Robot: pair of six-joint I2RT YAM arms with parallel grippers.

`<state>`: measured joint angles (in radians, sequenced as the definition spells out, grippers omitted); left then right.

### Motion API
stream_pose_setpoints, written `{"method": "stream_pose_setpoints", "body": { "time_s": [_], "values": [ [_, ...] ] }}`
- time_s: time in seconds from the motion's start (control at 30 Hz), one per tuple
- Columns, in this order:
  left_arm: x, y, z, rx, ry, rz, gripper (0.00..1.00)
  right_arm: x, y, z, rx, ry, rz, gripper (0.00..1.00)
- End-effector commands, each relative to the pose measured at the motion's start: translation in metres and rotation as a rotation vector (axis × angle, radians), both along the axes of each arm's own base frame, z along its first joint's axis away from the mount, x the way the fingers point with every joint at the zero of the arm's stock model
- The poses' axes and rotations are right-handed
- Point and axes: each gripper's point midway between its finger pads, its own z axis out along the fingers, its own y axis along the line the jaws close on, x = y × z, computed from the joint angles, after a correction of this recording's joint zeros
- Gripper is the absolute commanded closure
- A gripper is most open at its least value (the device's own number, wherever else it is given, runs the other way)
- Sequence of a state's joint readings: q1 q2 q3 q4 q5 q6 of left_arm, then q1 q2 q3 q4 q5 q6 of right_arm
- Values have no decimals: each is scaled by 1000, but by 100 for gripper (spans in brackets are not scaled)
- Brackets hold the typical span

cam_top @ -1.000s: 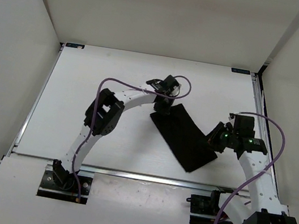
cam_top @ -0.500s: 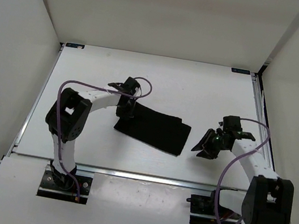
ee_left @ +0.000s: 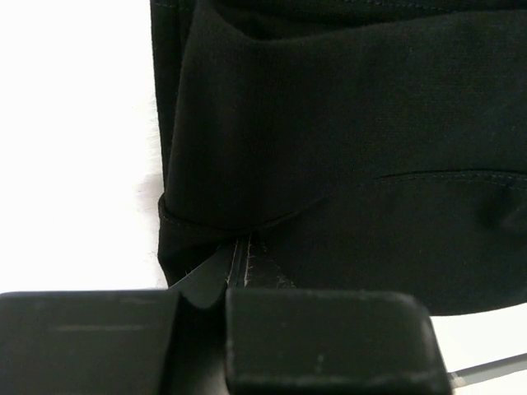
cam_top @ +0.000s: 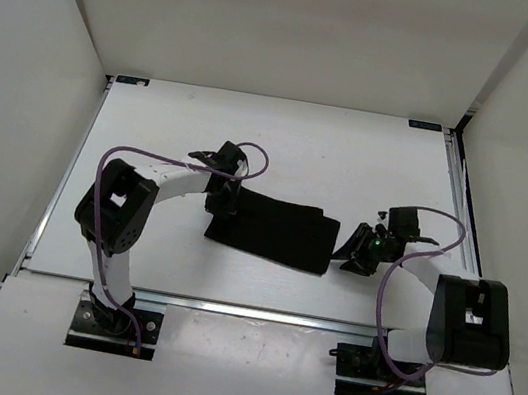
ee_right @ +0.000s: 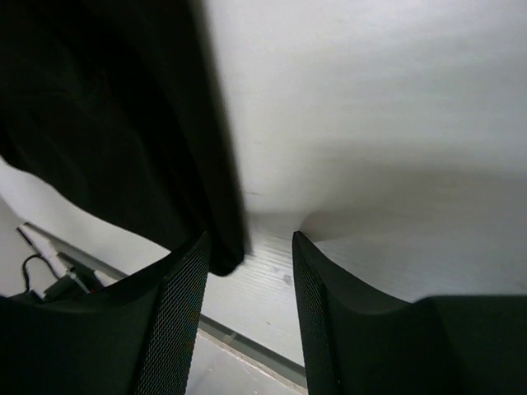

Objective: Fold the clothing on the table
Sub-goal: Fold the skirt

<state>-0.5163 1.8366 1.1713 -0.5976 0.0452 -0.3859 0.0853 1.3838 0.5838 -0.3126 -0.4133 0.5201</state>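
The step in hand looks like the right arm taking the free end of the garment so it can be carried over. The black two-finger right gripper (cam_top: 345,256) stands with its jaws wide and nothing between them. It is just beside the right end of the plain black, matte, soft-fabric clothing (cam_top: 273,232), whose hem reaches just inside the gap by one finger. To do this well, it should slide further over that hem before closing, so that every layer is caught and not only the top one. It should stay low to the flat white rectangular table (cam_top: 353,152) with silver rails.

The black two-finger left gripper (cam_top: 224,201) is clamped tight on the garment's left end and pins it. It is best left there as an anchor while the other end is lifted.

The clothing lies as a long band about the middle of the table, well apart from every corner. Its left end is a little nearer the far edge than its right end. A stitched hem and a soft overlapping fold show near the left fingers. How many layers lie stacked is hard to tell, black on black.
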Motion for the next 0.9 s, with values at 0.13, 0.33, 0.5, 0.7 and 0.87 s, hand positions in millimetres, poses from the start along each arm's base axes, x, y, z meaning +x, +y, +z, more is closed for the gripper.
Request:
{"method": "stream_pose_setpoints", "body": {
  "time_s": [0.13, 0.33, 0.5, 0.7, 0.87],
  "values": [
    [-11, -7, 11, -38, 3, -32, 100, 30, 24, 3, 103, -84, 77, 49],
    [-15, -5, 11, -36, 11, -24, 100, 42, 35, 10, 160, -116, 86, 49],
    [-13, -5, 12, -33, 6, -27, 100, 47, 45, 7, 174, -120, 131, 50],
    [-18, -6, 12, -36, 20, -37, 100, 65, 47, 0, 191, -103, 135, 100],
    [-11, -27, 37, -238, -17, -17, 99, 70, 34, 8, 144, -114, 103, 100]
  ]
}}
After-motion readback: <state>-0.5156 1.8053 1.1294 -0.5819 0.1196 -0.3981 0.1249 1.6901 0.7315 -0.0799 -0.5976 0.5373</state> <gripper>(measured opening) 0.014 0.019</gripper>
